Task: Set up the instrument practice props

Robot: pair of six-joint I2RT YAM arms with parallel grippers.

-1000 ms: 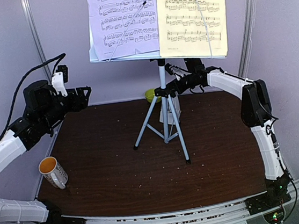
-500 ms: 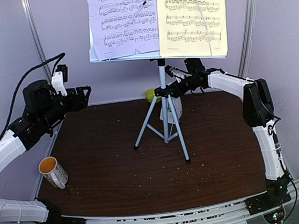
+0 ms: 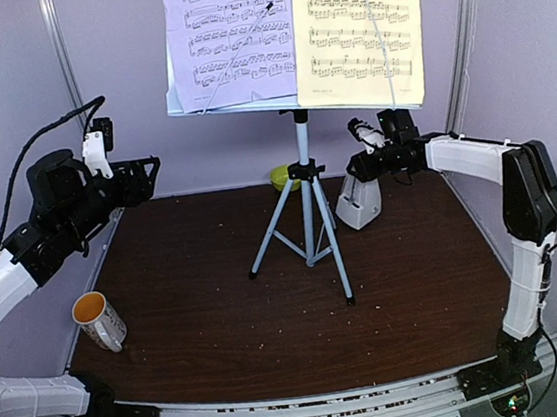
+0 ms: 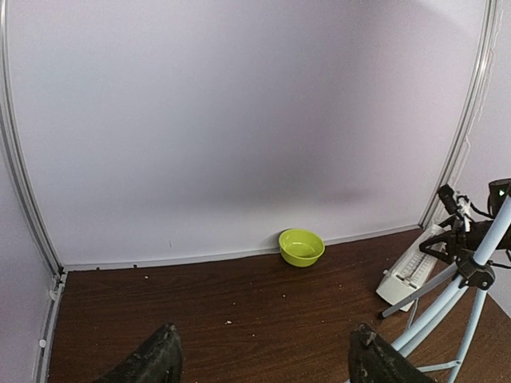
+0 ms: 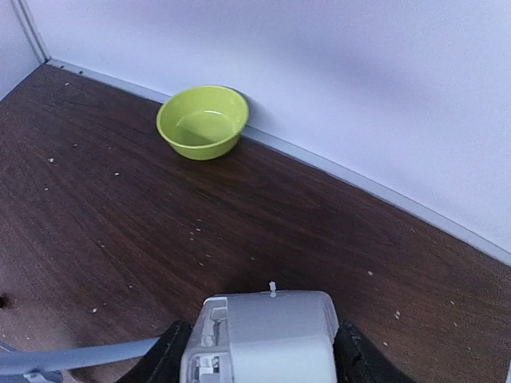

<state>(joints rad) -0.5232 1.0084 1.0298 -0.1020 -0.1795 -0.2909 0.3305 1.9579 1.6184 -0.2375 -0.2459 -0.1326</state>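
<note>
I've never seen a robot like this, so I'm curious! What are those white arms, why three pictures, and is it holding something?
Those are two robot arms bolted to a table, each ending in a two-finger gripper. One picture looks down from above; the other two come from small cameras on the wrists. On the table stand a music stand with lavender and yellow sheet music, a mug and a green bowl. The right gripper pinches a small white metronome, which leans. The left gripper is open and holds nothing.

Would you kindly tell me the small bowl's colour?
The bowl is lime green; clearest in right wrist view.
</note>
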